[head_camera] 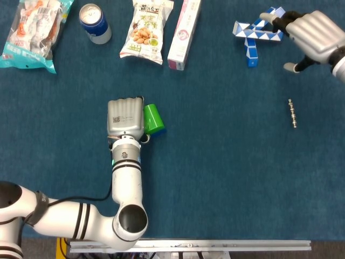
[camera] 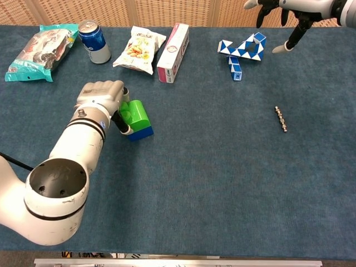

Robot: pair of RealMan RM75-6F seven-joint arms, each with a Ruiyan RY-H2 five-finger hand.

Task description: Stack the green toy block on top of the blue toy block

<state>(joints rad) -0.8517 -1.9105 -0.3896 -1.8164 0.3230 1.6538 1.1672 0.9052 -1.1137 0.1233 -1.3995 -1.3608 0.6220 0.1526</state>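
Note:
The green toy block (camera: 136, 113) sits on top of the blue toy block (camera: 142, 133) left of the table's middle. In the head view the green toy block (head_camera: 153, 118) hides nearly all of the blue one. My left hand (camera: 102, 95) is at the green block's left side, fingers curled over it and thumb low against the stack, gripping it. From above, my left hand (head_camera: 125, 117) covers the block's left edge. My right hand (head_camera: 311, 31) hovers far off at the back right, fingers apart and holding nothing, also seen as the right hand (camera: 283, 8) in the chest view.
Along the back edge lie a teal snack bag (camera: 39, 51), a blue can (camera: 94, 41), a nut bag (camera: 138, 49) and a pink-white box (camera: 173, 45). A blue-white twist puzzle (camera: 242, 50) lies under the right hand. A small bead chain (camera: 281, 119) lies at the right.

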